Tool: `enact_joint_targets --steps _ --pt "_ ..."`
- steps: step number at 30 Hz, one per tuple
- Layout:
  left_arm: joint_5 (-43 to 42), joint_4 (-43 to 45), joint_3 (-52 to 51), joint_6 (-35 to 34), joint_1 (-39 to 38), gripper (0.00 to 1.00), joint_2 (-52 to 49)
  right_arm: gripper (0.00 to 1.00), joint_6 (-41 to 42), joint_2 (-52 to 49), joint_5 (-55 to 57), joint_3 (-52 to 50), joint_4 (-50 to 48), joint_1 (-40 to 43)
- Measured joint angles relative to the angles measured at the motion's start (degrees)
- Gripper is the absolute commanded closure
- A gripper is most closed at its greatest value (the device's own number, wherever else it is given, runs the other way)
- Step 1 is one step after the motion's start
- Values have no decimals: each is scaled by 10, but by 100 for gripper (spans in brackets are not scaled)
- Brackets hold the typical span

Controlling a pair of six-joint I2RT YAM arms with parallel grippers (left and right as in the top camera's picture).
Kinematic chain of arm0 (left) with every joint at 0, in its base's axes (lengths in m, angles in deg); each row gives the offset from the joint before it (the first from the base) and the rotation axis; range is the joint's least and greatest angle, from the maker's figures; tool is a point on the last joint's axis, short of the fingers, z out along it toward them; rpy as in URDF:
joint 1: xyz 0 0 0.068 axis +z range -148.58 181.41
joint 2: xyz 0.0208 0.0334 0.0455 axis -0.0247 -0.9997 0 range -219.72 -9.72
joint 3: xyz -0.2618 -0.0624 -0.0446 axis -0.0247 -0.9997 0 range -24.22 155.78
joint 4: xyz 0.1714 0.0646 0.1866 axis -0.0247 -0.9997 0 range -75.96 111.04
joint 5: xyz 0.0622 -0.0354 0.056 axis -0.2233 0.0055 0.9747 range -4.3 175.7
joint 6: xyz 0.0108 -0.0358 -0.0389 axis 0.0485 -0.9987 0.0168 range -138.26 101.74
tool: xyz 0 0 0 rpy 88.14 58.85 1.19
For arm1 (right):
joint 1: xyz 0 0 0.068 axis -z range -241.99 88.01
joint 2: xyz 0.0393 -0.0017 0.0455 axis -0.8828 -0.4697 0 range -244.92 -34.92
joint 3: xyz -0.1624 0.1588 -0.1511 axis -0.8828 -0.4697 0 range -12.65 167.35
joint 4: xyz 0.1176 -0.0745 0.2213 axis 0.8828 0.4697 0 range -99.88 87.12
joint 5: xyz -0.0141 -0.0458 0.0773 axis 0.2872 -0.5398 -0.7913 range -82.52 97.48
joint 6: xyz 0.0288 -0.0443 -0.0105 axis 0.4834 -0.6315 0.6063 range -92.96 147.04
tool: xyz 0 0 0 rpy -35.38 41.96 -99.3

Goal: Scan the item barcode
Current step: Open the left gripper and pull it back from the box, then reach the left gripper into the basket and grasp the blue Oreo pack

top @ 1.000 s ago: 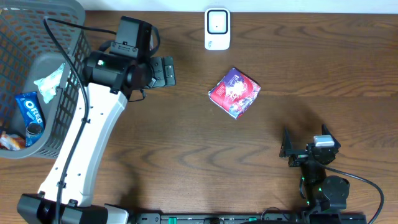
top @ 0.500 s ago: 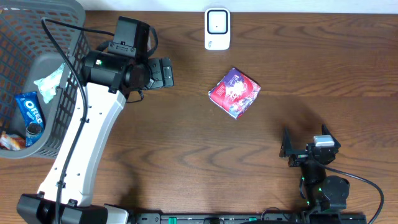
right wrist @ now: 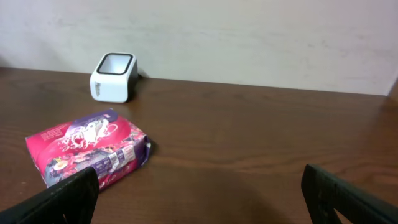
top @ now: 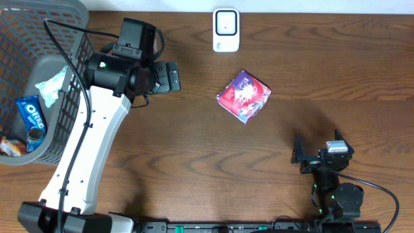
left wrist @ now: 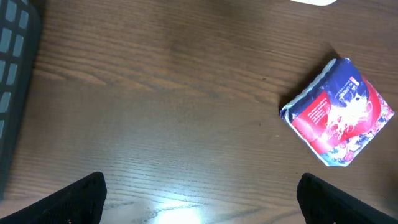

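The item, a red and purple packet, lies flat on the wooden table, just in front of the white barcode scanner. My left gripper hovers to the packet's left, open and empty. In the left wrist view the packet sits at the upper right, well away from the left gripper. My right gripper hovers near the front right, open with nothing in it. In the right wrist view the packet lies ahead of the right gripper on the left, with the scanner behind it by the wall.
A grey mesh basket stands at the table's left edge. It holds a blue Oreo pack and other wrapped snacks. Its wall shows at the left of the left wrist view. A pale wall runs along the table's back.
The left arm has drifted very slightly to the left. The packet, the scanner and the right arm have stayed put.
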Motion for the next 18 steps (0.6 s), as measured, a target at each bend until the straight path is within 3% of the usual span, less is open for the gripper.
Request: enact_joint_targets --steps 18 --pt "0 12 0 0 2 2 0 1 0 0 0 0 0 0"
